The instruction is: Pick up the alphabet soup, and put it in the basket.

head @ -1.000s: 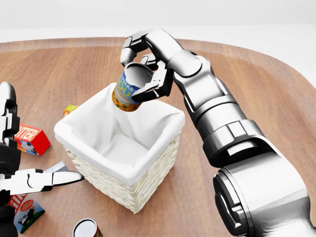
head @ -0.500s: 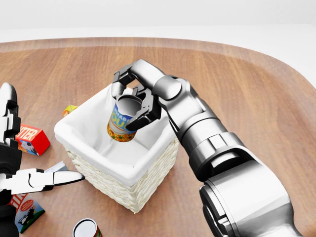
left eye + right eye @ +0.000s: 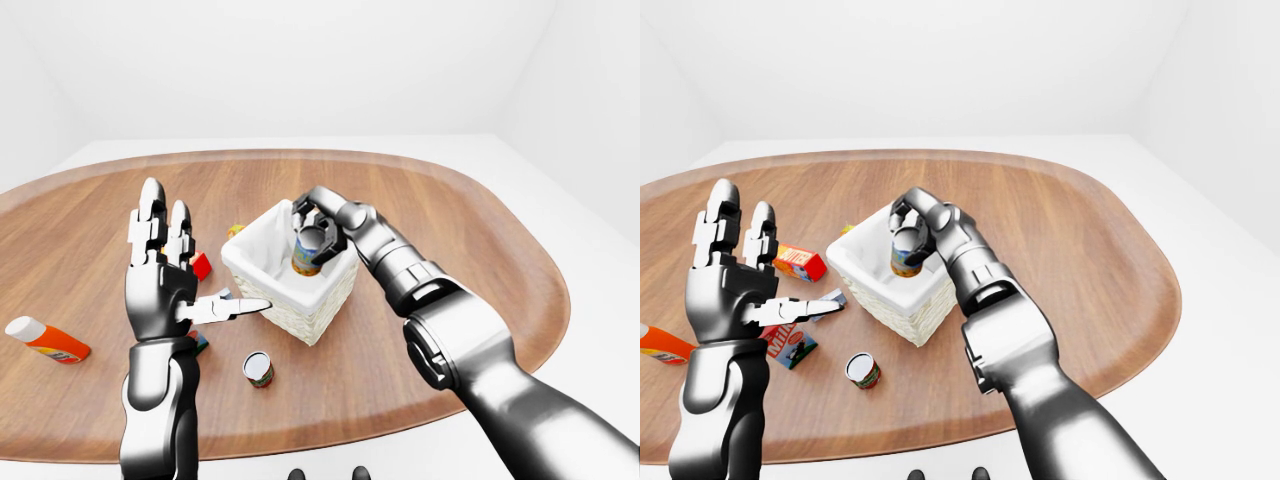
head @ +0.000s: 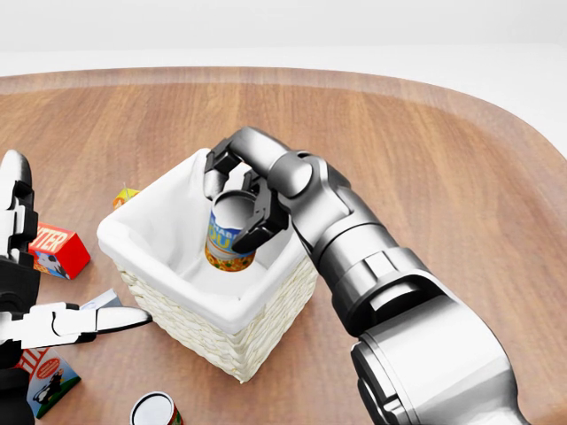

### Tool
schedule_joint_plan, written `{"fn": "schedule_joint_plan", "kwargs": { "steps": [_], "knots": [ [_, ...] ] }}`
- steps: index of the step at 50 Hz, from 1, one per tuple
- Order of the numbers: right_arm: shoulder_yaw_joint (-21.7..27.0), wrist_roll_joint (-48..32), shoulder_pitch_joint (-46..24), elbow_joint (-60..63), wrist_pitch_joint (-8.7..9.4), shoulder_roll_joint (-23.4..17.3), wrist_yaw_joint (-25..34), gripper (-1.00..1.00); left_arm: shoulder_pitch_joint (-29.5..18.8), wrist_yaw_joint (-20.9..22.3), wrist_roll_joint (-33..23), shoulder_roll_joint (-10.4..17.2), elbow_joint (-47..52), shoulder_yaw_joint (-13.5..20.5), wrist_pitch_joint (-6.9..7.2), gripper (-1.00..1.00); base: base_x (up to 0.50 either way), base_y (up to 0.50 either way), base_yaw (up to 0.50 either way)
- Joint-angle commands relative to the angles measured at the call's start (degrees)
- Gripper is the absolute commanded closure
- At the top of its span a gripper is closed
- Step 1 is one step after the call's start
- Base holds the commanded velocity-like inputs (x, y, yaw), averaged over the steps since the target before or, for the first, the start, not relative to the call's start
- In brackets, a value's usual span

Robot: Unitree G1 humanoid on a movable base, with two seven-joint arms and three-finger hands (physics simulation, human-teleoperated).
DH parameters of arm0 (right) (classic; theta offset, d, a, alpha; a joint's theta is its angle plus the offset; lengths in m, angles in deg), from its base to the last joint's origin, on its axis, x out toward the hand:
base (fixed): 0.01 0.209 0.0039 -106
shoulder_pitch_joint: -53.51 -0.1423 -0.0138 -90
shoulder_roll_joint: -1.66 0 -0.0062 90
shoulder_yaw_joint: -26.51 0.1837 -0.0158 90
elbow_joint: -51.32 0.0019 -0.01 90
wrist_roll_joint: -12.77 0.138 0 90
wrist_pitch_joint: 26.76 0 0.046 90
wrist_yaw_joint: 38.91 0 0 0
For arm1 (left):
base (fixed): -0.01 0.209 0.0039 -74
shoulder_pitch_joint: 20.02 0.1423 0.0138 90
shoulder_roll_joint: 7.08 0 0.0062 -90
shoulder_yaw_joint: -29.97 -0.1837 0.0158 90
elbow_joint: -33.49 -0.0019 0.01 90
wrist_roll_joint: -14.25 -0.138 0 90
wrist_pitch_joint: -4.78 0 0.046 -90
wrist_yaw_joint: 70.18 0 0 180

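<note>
- Your right hand [image 4: 237,197] is gripping the alphabet soup [image 4: 229,235] from above, fingers wrapping the can's top rim, so the can is hanging upright below the palm.
- You're holding it inside the mouth of the basket [image 4: 168,305], its lower half sitting below the white liner rim. Whether the base is touching the basket floor, can't tell.
- The top-down grip is making sense here: the fingers are staying clear of the basket walls while the can is going in.
- Your left hand [image 3: 160,285] is idling well to the left of the right hand, empty, fingers spread upward, thumb pointing toward the basket's near corner, kept out of the drop path.
- Distractors are lying left of and below the right hand: red carton [image 4: 57,250], milk carton [image 3: 790,344], small can [image 3: 258,368], and an orange-capped bottle [image 3: 45,339].
- Judgement: placement is nearly done; next you're likely needing to loosen the fingers and lift the hand straight up, watching that the can isn't tipping against the liner.
</note>
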Motion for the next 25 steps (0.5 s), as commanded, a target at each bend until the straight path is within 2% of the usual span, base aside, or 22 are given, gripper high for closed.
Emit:
{"fn": "schedule_joint_plan", "kwargs": {
  "steps": [1,2,3,4,19,25],
  "knots": [
    [1.1,-1.1,-0.2,0.5,0.0,-0.3,-1.4,-0.42,0.0,0.0,0.0,0.0,-0.1,0.0,0.0,-1.0,0.0,0.0,0.0],
    [1.2,-1.2,-0.1,0.6,0.0,-0.3,-1.4,-0.74,0.0,0.0,0.0,0.0,-0.1,0.0,0.0,-1.0,0.0,0.0,0.0],
    [1.2,-1.3,-0.2,0.6,0.0,-0.3,-1.4,-0.74,0.0,0.0,0.0,0.0,-0.1,0.0,0.0,-1.0,0.0,0.0,0.0],
    [1.2,-1.4,-0.1,0.5,0.0,-0.3,-0.8,-1.0,-0.1,0.0,0.0,0.0,-0.1,0.0,0.0,-1.0,0.0,0.0,0.0],
    [1.6,-1.4,0.3,0.6,0.0,0.2,-0.8,-1.0,0.0,0.0,0.1,0.0,-0.2,0.1,0.0,-1.0,0.0,0.0,0.0],
    [3.0,1.1,-2.1,1.3,0.0,0.0,-1.8,-1.0,-0.1,0.0,0.0,0.1,-0.5,0.1,0.0,-1.0,0.0,0.0,0.0]
  ]
}}
